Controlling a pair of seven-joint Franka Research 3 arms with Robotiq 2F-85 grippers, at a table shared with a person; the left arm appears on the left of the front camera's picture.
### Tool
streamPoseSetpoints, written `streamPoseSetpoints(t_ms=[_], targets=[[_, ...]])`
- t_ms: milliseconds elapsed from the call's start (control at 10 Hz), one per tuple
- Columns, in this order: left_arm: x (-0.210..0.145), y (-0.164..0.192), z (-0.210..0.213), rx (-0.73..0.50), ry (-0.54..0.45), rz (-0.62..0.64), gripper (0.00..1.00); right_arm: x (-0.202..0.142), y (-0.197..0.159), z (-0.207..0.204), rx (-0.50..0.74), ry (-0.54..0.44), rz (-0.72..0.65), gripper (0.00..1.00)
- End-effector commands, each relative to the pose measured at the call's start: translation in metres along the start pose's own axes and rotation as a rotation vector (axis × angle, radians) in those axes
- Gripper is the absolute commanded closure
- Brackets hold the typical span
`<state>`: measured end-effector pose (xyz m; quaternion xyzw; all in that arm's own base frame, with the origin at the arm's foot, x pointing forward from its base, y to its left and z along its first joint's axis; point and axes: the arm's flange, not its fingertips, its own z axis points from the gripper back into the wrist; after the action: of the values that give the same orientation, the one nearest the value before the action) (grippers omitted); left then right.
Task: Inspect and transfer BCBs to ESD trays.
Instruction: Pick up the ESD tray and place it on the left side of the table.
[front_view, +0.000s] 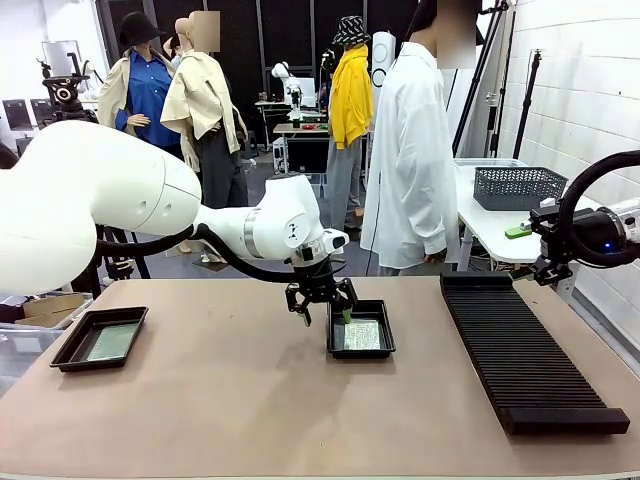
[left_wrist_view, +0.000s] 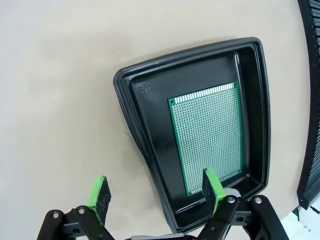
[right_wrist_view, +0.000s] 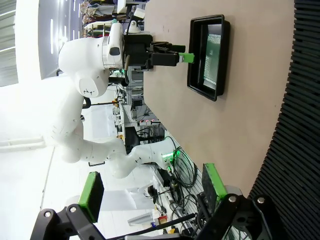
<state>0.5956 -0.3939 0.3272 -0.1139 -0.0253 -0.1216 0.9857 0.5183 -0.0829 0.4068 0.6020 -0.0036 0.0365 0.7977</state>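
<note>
Since both green boards are already lying flat in trays, this looks pretty far along to me. One BCB (left_wrist_view: 207, 137) sits on the floor of the middle ESD tray (left_wrist_view: 137, 92), lying clear of the near rim, with nothing pinching it. The other board (front_view: 112, 341) is in the second tray (front_view: 68, 358) over at the robot's left edge of the table. The left gripper (front_view: 320, 305) hangs right over the near-left rim of the middle tray, jaws spread wide and empty; in its wrist view one green pad is over the tray's inside and the other is out over bare table. So my read is the placing is done for this one. The right gripper (right_wrist_view: 152, 192) is parked off past the far right end of the table, also wide open with nothing in it. The long ribbed rack (front_view: 525, 350) on the right looks empty from here, though I can't see into every slot, so can't say if more boards are waiting. A person in a white shirt (front_view: 410, 160) stands at the far side.
</note>
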Motion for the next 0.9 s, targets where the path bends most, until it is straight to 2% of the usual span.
streamPoseSetpoints(t_ms=[0, 600, 700, 800], targets=[[-0.001, 0.003, -0.003, 0.024, -0.045, 0.009, 0.07, 0.000, 0.001, -0.001, -0.011, -0.009, -0.009, 0.00], [0.010, 0.005, -0.011, 0.012, -0.039, 0.043, 0.29, 0.000, 0.001, -0.001, -0.011, -0.009, -0.009, 0.00], [0.010, 0.005, -0.010, 0.014, -0.048, 0.024, 0.36, 0.000, 0.001, -0.001, -0.011, -0.009, -0.009, 0.00], [0.009, 0.004, -0.010, 0.015, -0.047, 0.027, 0.49, 0.000, 0.001, -0.001, -0.011, -0.009, -0.009, 0.00]])
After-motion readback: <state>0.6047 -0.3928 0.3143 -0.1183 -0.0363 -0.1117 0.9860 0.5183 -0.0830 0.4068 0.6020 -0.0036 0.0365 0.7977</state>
